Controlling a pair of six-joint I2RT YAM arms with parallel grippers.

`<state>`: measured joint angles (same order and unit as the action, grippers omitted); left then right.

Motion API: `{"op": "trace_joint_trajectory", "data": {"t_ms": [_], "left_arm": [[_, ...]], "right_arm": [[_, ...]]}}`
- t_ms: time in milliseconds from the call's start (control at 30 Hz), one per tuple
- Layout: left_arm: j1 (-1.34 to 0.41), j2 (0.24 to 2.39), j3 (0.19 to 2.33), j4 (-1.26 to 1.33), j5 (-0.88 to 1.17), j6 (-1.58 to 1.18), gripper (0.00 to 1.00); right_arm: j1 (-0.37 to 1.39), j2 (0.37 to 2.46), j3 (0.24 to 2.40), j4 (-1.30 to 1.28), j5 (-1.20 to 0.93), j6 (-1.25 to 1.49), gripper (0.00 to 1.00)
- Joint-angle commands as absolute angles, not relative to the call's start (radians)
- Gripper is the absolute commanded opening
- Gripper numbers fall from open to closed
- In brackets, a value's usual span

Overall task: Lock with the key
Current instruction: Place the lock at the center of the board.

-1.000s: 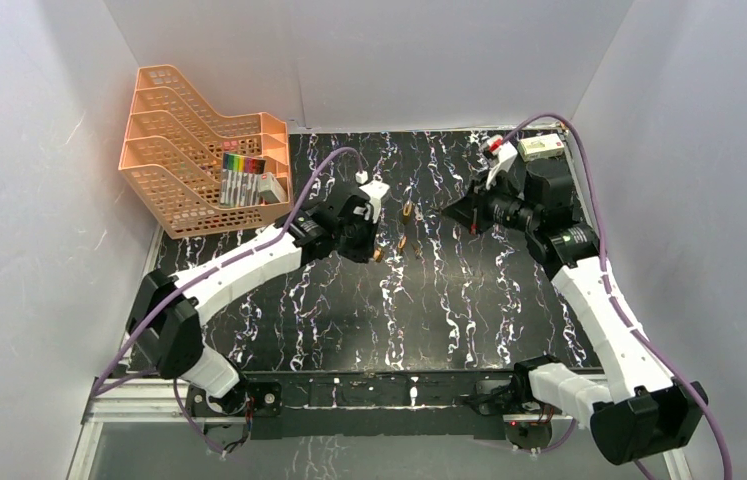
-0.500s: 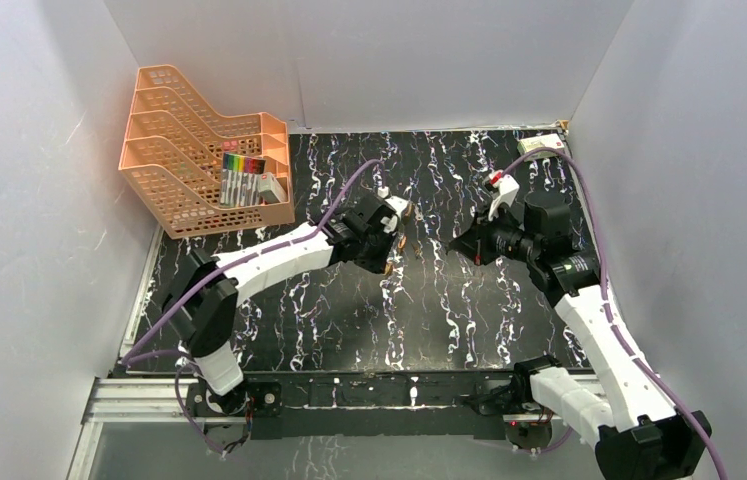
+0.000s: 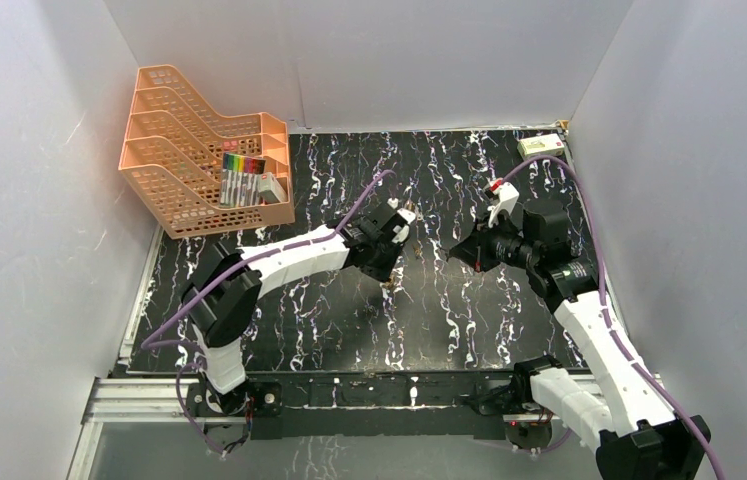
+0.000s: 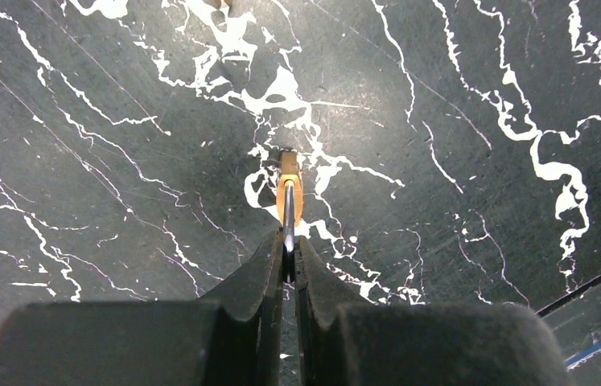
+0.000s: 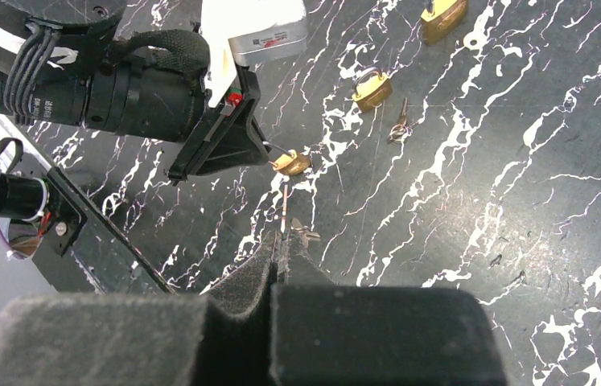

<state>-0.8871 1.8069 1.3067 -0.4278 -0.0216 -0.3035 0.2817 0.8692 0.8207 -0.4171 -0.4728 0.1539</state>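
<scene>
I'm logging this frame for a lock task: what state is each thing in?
Small brass padlock: gripped by its shackle, no key in it.
Left gripper: shut on that padlock.
Thin metal key: gripped, aimed at the padlock, not inserted.
Right gripper: shut on the key.
Spare brass padlock: lying loose on the table.

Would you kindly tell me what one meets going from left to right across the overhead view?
Orange rack → left hand gripping a padlock → right hand gripping a key → small white box.
</scene>
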Motion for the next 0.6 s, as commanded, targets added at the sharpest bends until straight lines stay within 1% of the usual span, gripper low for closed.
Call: {"op": "trace_joint_trajectory", "data": {"t_ms": [0, 567], "left_arm": [[-0.896, 1.821, 1.365, -0.455, -0.049, -0.316, 0.0], [-0.896, 1.907, 1.471, -0.566, -0.163, -0.374, 0.0]], "right_arm": [[0.278, 0.85, 0.817, -0.394, -0.468, 0.151, 0.0], [0.279, 0.836, 0.804, -0.393, -0.468, 0.152, 0.0]]}}
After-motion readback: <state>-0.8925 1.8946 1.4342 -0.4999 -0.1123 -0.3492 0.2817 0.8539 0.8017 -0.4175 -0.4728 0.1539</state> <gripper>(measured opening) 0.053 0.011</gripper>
